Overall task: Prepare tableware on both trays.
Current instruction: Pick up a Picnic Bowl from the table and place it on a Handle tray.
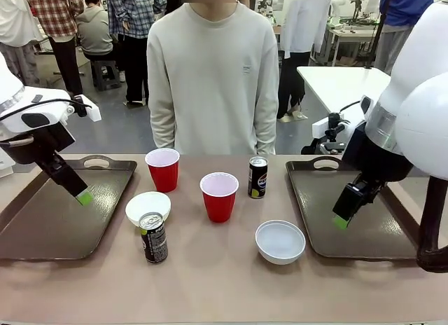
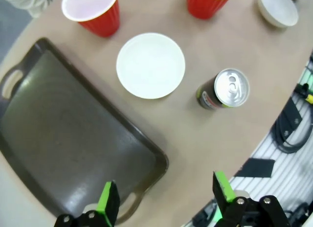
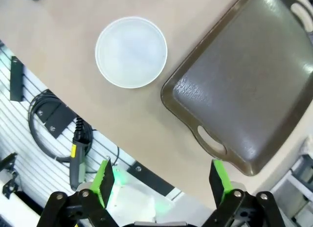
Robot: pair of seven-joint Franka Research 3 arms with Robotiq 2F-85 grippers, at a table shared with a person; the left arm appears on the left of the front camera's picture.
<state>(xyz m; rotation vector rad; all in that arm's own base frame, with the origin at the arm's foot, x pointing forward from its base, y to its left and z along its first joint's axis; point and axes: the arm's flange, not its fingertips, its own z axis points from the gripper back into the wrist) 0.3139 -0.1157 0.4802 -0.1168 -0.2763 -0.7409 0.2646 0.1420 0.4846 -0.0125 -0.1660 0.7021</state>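
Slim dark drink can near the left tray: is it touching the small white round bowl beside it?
Apart. Left wrist view shows bare tabletop between dark can and white bowl.

White rounded arm shells [image 1: 427, 122], black left hand [image 2: 166, 200] and right hand [image 3: 161, 180] (lime-green pads [image 2: 105, 200]), thin black cable [image 1: 35, 104]

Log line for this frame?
left pincer open over left tray | right pincer open over right tray | red cups, white bowls, cans on tabletop
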